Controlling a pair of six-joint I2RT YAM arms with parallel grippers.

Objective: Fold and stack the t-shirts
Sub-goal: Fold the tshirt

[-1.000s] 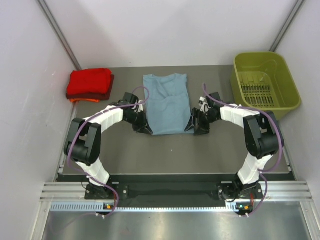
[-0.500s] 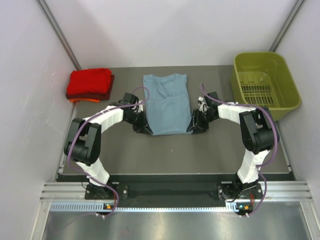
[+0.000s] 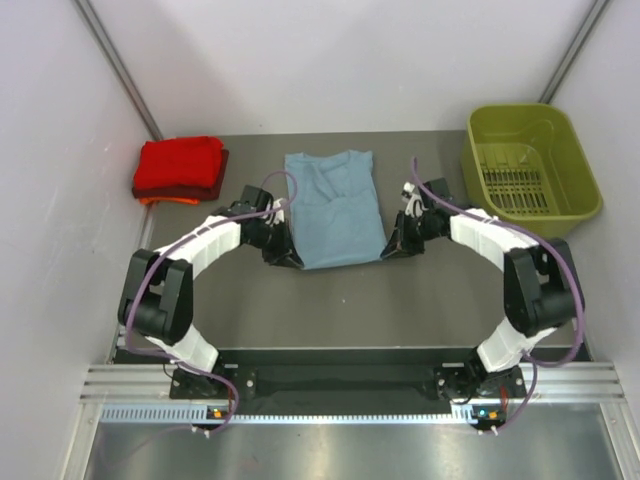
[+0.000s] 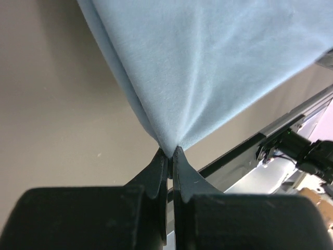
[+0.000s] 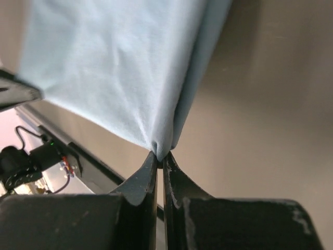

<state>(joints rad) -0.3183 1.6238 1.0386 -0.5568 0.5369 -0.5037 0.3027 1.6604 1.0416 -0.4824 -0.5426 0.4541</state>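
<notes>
Fold step on: left fingers (image 4: 155,174) & right fingers (image 5: 141,179) both pinch near hem corners of the grey-blue tee (image 3: 333,205), flat mid-counter (image 3: 330,310); next, prob. lift together & carry hem far-ward to collar.

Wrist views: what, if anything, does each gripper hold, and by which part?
The grey-blue t-shirt: left gripper pinches its near left corner, right gripper its near right corner.

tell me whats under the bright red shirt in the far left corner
A dark red shirt and an orange shirt peek out beneath the bright red shirt; most of each is covered.
</notes>
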